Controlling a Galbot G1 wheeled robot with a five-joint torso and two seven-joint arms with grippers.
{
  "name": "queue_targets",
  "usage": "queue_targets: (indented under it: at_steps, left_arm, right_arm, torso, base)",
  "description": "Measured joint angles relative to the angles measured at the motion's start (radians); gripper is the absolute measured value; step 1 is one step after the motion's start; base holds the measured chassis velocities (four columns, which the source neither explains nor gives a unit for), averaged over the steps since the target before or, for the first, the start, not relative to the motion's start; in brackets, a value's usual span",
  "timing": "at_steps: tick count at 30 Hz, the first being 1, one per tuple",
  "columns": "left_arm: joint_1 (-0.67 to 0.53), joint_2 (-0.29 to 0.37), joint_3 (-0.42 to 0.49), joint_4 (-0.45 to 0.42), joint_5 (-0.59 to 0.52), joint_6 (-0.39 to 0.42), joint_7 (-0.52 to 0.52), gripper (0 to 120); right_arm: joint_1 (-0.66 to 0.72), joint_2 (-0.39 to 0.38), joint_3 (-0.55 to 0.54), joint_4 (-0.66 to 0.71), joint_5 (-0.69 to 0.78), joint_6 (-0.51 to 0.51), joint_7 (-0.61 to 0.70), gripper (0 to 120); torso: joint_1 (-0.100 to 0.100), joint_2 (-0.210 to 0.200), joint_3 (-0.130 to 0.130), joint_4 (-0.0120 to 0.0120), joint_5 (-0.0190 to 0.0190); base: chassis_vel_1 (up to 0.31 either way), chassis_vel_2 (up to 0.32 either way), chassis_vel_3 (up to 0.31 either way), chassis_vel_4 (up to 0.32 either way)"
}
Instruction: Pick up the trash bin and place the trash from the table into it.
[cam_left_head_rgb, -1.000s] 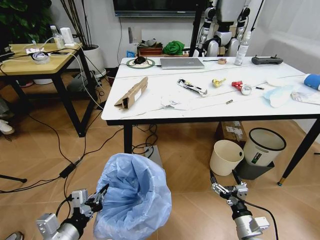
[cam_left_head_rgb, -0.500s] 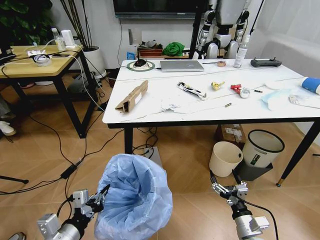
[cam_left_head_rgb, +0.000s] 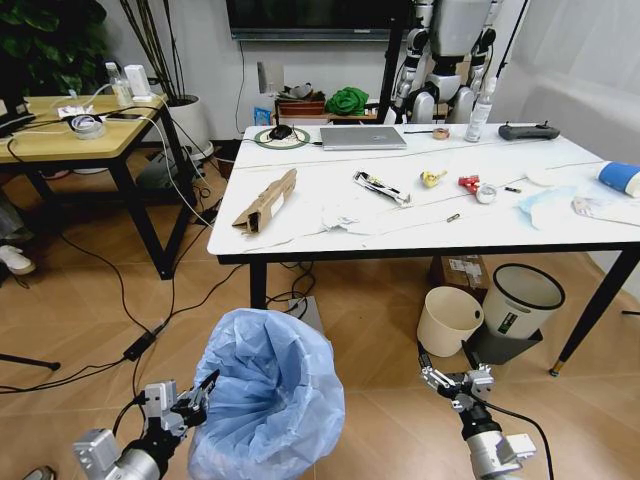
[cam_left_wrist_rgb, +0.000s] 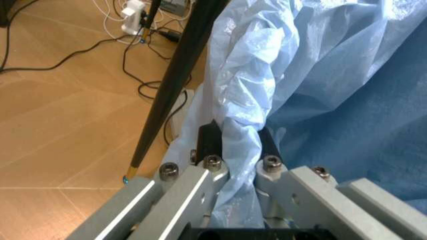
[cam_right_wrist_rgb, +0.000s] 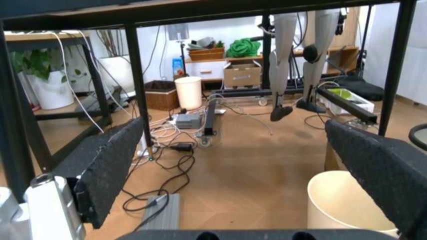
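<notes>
Low in the head view, the trash bin (cam_left_head_rgb: 265, 400) stands out by its crinkled light-blue bag. My left gripper (cam_left_head_rgb: 200, 393) is shut on the bag's rim, and in the left wrist view that gripper (cam_left_wrist_rgb: 237, 145) pinches a fold of the blue bag (cam_left_wrist_rgb: 320, 75). Off to the right my right gripper (cam_left_head_rgb: 455, 380) hangs open and holds nothing; its pads (cam_right_wrist_rgb: 107, 170) stand wide apart. On the table (cam_left_head_rgb: 400, 235) lie a torn cardboard box (cam_left_head_rgb: 265, 200), crumpled white paper (cam_left_head_rgb: 345, 215), a wrapper (cam_left_head_rgb: 382, 182), a light-blue mask (cam_left_head_rgb: 545, 200) and a blue cup (cam_left_head_rgb: 622, 177).
A cream round bin (cam_left_head_rgb: 450, 320) and a white bin with a black rim (cam_left_head_rgb: 522, 298) stand under the table's right side. A wooden table (cam_left_head_rgb: 70, 130) is at the left, with cables across the floor. A laptop (cam_left_head_rgb: 362, 137) lies on the table's far side.
The whole head view has shifted slightly, so the camera has moved; the table sits a little differently in frame. Both grippers keep their pose, the left still gripping the bag.
</notes>
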Motion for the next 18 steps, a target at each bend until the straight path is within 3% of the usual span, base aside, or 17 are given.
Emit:
queue_targets:
  at_steps: [18]
  left_arm:
    - [0.000,-0.003,0.008,0.003,0.008,-0.002,0.000,0]
  right_arm:
    - [-0.006,0.000,0.002,0.012,0.000,0.002,-0.001,100]
  torso:
    - [0.033,0.078,0.045,0.0000,0.0000]
  base:
    - [0.000,0.000,0.000,0.000]
